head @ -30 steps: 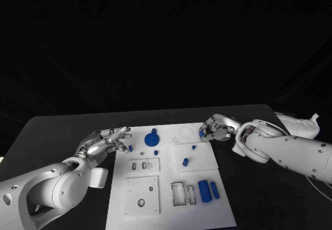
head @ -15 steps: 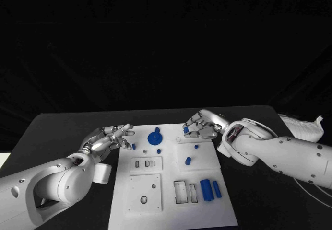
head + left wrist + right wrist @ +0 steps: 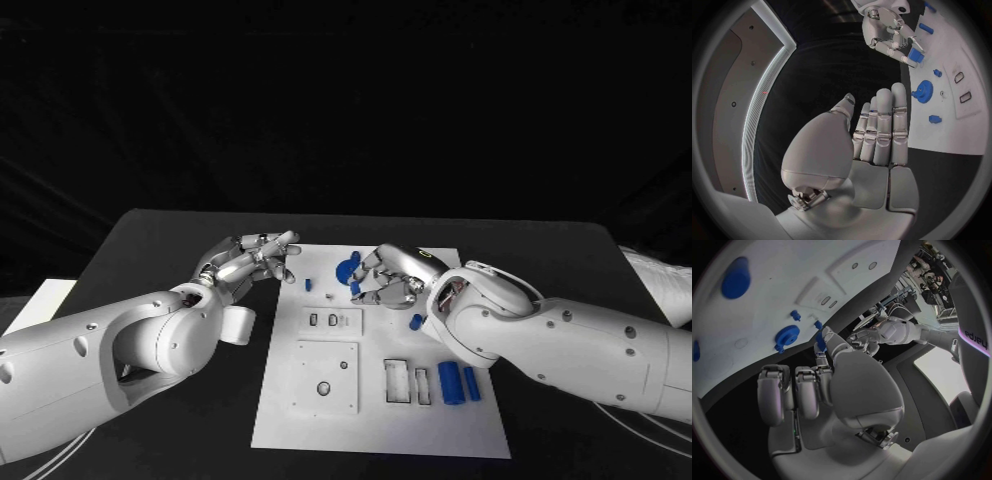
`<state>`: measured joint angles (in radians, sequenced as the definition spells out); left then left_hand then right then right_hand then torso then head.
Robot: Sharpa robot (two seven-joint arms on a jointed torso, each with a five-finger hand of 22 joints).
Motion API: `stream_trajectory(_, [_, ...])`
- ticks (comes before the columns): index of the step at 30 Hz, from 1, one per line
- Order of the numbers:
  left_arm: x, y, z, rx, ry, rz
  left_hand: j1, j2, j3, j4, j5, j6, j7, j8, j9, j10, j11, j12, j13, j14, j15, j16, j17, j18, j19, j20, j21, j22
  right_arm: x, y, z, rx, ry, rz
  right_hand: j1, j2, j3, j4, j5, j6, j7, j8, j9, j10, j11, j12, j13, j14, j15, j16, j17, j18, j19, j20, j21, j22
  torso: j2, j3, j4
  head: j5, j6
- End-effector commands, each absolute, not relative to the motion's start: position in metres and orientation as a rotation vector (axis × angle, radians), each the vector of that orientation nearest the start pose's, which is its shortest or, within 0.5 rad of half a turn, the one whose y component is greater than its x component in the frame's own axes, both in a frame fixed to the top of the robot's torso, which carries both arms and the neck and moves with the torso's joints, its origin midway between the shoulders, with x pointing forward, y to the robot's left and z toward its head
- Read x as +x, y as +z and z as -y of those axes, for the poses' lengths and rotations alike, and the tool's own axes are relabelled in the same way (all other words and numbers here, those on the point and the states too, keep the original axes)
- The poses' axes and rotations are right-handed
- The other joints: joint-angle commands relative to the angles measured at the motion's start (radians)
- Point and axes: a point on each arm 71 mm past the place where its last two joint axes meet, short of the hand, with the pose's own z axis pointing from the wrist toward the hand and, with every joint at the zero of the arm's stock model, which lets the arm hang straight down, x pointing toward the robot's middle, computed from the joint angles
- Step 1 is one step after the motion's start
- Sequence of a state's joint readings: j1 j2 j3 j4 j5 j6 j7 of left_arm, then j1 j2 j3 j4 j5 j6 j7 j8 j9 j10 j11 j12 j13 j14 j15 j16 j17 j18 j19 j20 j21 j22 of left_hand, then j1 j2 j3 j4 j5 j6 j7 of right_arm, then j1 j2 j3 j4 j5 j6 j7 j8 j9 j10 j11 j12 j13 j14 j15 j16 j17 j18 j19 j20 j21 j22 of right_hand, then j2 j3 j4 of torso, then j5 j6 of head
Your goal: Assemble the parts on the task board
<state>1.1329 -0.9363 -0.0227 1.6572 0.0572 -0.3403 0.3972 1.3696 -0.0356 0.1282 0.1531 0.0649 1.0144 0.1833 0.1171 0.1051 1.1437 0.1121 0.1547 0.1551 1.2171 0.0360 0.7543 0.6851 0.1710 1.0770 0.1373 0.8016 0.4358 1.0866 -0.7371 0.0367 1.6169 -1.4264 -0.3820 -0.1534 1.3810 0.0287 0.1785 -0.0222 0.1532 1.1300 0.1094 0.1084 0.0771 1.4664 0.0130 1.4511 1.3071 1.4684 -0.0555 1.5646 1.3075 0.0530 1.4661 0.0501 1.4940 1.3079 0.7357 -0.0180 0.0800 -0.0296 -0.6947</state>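
The white task board lies in the middle of the black table. A blue gear stands near its far edge, also seen in the left wrist view as the gear. My right hand hovers over the board's far part, just right of the gear, and pinches a small blue part between thumb and fingertips; the part shows at the thumb tip. My left hand is open with straight fingers, over the table beside the board's far left corner.
A small blue peg stands left of the gear. A blue piece lies mid-board, and two blue cylinders lie beside rectangular slots. A white object sits at the table's right edge.
The head camera has shifted. My right hand has carried the small blue part leftward along the board's far end to the gear. My left hand stays by the board's far left corner.
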Motion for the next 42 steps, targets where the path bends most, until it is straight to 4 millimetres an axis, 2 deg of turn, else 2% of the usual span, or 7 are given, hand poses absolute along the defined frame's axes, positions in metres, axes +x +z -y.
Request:
stream_trajectory(1, [0.456, -0.193, -0.216, -1.242, -1.588, -1.424, 0.004, 0.004, 0.006, 0.002, -0.001, -0.007, 0.000, -0.005, -0.002, -0.007, -0.001, -0.007, -0.001, -0.007, -0.003, -0.005, 0.001, 0.012, -0.005, 0.000, 0.007, 0.001, 0.450, -0.206, 0.116, -0.161, 0.775, -1.690, -0.033, 0.022, 0.014, 0.015, 0.005, 0.019, -0.022, 0.029, 0.021, 0.037, -0.005, -0.005, 0.182, 0.102, -0.005, 0.006, 0.263, -0.016, 0.035, -0.005, -0.001, 0.089, -0.011, -0.0057, 0.0041, 0.012, -0.009])
stream_trajectory(8, [0.456, -0.194, -0.215, -1.245, -1.588, -1.424, 0.004, 0.004, 0.006, 0.002, -0.001, -0.007, 0.000, -0.005, -0.002, -0.007, -0.001, -0.007, -0.001, -0.007, -0.003, -0.005, 0.001, 0.012, -0.005, 0.001, 0.007, 0.001, 0.445, -0.223, 0.101, -0.202, 0.755, -1.735, -0.038, 0.021, 0.014, 0.017, 0.006, 0.017, -0.022, 0.029, 0.021, 0.036, -0.005, -0.006, 0.181, 0.102, -0.004, 0.006, 0.263, -0.016, 0.035, -0.005, -0.002, 0.088, -0.015, -0.0099, 0.0047, 0.024, -0.022])
stream_trajectory(14, [0.456, -0.193, -0.214, -1.246, -1.592, -1.426, 0.004, 0.004, 0.006, 0.002, -0.001, -0.007, 0.000, -0.005, -0.002, -0.007, -0.001, -0.007, -0.001, -0.007, -0.003, -0.005, 0.001, 0.012, -0.005, 0.001, 0.007, 0.001, 0.446, -0.229, 0.098, -0.219, 0.736, -1.758, -0.041, 0.020, 0.015, 0.018, 0.007, 0.017, -0.021, 0.029, 0.021, 0.036, -0.005, -0.007, 0.181, 0.102, -0.004, 0.006, 0.263, -0.016, 0.035, -0.005, -0.002, 0.088, -0.014, -0.0093, 0.0056, 0.025, -0.028])
stream_trajectory(18, [0.455, -0.193, -0.212, -1.245, -1.595, -1.427, 0.004, 0.004, 0.006, 0.002, -0.001, -0.007, 0.000, -0.005, -0.002, -0.007, -0.001, -0.007, -0.001, -0.007, -0.003, -0.005, 0.001, 0.012, -0.005, 0.001, 0.007, 0.001, 0.446, -0.232, 0.097, -0.226, 0.729, -1.771, -0.045, 0.018, 0.016, 0.019, 0.008, 0.015, -0.021, 0.028, 0.021, 0.035, -0.004, -0.009, 0.179, 0.102, -0.004, 0.006, 0.263, -0.016, 0.034, -0.005, -0.003, 0.086, -0.012, -0.0067, 0.0038, 0.024, -0.028])
stream_trajectory(28, [0.454, -0.193, -0.210, -1.244, -1.601, -1.429, 0.005, 0.004, 0.007, 0.001, -0.001, -0.008, 0.000, -0.006, -0.002, -0.007, -0.001, -0.007, -0.001, -0.007, -0.002, -0.005, 0.001, 0.012, -0.006, 0.001, 0.007, 0.002, 0.448, -0.236, 0.094, -0.235, 0.716, -1.789, -0.050, 0.015, 0.016, 0.020, 0.009, 0.013, -0.020, 0.028, 0.021, 0.033, -0.004, -0.011, 0.178, 0.102, -0.003, 0.006, 0.263, -0.016, 0.034, -0.005, -0.003, 0.085, -0.013, -0.0067, 0.0067, 0.017, -0.033])
stream_trajectory(36, [0.454, -0.193, -0.210, -1.244, -1.603, -1.430, 0.005, 0.004, 0.007, 0.001, -0.001, -0.008, 0.000, -0.006, -0.002, -0.007, -0.001, -0.007, -0.001, -0.007, -0.002, -0.005, 0.001, 0.012, -0.006, 0.001, 0.007, 0.002, 0.449, -0.238, 0.094, -0.236, 0.702, -1.802, -0.056, 0.010, 0.017, 0.021, 0.007, 0.010, -0.019, 0.027, 0.021, 0.033, -0.003, -0.012, 0.178, 0.102, -0.003, 0.006, 0.263, -0.015, 0.033, -0.004, -0.004, 0.083, -0.012, -0.0067, 0.0045, 0.017, -0.035])
stream_trajectory(42, [0.454, -0.193, -0.210, -1.244, -1.603, -1.430, 0.005, 0.004, 0.007, 0.001, -0.001, -0.008, 0.000, -0.006, -0.002, -0.007, -0.001, -0.007, -0.001, -0.007, -0.002, -0.005, 0.001, 0.012, -0.006, 0.001, 0.007, 0.002, 0.449, -0.239, 0.095, -0.244, 0.698, -1.812, -0.065, -0.005, 0.019, 0.019, 0.006, -0.007, -0.012, 0.019, 0.018, 0.019, 0.003, -0.033, 0.165, 0.102, 0.001, 0.006, 0.263, -0.013, 0.028, -0.001, -0.010, 0.072, -0.013, -0.0070, 0.0047, 0.018, -0.036])
